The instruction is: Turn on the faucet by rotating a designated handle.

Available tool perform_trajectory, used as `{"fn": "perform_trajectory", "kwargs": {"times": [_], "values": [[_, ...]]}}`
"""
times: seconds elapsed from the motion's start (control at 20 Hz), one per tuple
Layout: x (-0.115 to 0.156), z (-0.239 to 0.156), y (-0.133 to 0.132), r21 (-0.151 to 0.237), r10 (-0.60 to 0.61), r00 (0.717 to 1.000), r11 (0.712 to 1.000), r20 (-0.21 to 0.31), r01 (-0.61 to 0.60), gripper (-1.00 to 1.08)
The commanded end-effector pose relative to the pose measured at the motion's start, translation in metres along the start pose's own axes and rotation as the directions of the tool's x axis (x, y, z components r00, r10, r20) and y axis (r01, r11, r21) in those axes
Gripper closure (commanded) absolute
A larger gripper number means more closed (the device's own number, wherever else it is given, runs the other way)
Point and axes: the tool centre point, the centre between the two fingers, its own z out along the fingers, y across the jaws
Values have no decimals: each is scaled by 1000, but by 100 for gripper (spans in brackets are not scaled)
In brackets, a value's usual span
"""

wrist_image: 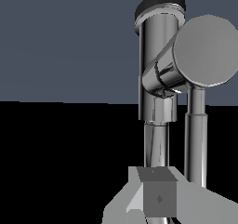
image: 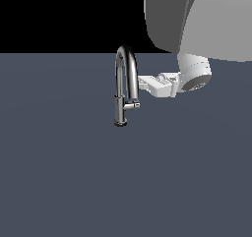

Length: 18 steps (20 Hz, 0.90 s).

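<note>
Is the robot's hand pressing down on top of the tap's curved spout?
No. The hand sits beside the faucet, below the arch, above the handle.

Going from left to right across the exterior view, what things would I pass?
Faucet with its arched spout → its small handle sticking out sideways → the gripper reaching toward the spout → the robot's big pale arm at the upper right.
</note>
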Motion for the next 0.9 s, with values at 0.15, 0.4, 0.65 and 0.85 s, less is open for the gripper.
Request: {"fn": "perform_trajectory", "kwargs": {"times": [0.15, 0.4, 0.65, 0.85], "values": [[-1, 0, 7, 0, 0, 1000, 1000, 0, 0, 108], [-2, 0, 14, 0, 0, 1000, 1000, 1, 0, 108], [-3, 1, 21, 0, 0, 1000, 1000, 1, 0, 108], [-3, 0, 28, 1, 1, 1000, 1000, 1, -1, 108]]}}
